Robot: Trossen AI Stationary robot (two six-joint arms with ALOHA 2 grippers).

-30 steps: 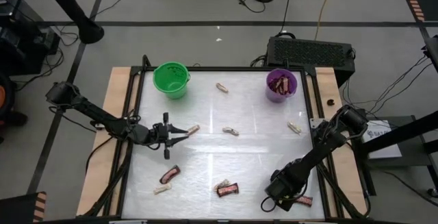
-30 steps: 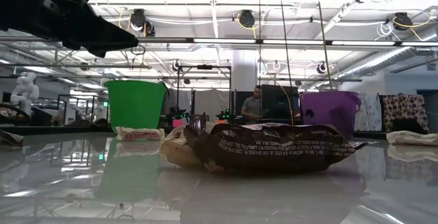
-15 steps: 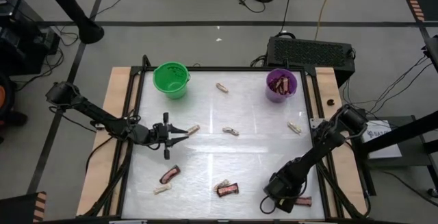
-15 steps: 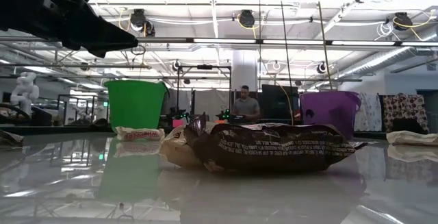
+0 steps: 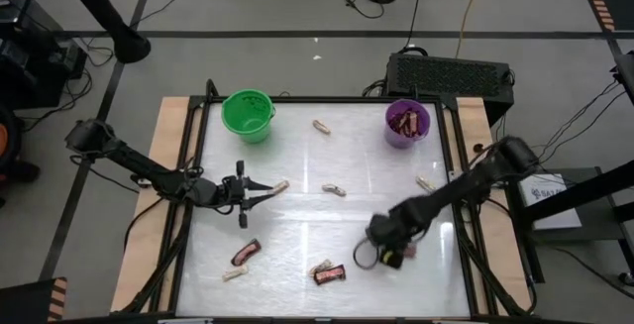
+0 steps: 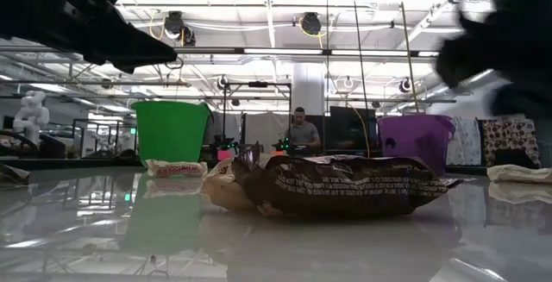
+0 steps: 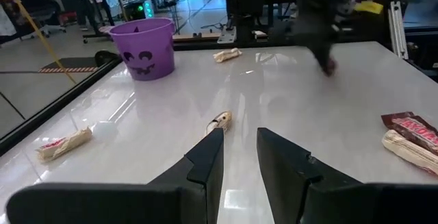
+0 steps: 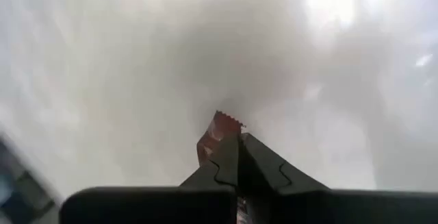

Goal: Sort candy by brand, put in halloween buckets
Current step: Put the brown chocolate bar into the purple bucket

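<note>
Candy: 3 bars (image 5: 330,275), 6 tan pcs (image 5: 334,190); 2 buckets (image 5: 247,114)

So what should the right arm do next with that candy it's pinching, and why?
Probably carry it to the purple bucket. The right gripper is shut on a red-brown bar, and that bucket already holds red-brown bars, while the green bucket shows none. The left gripper waits near a pale piece.
</note>
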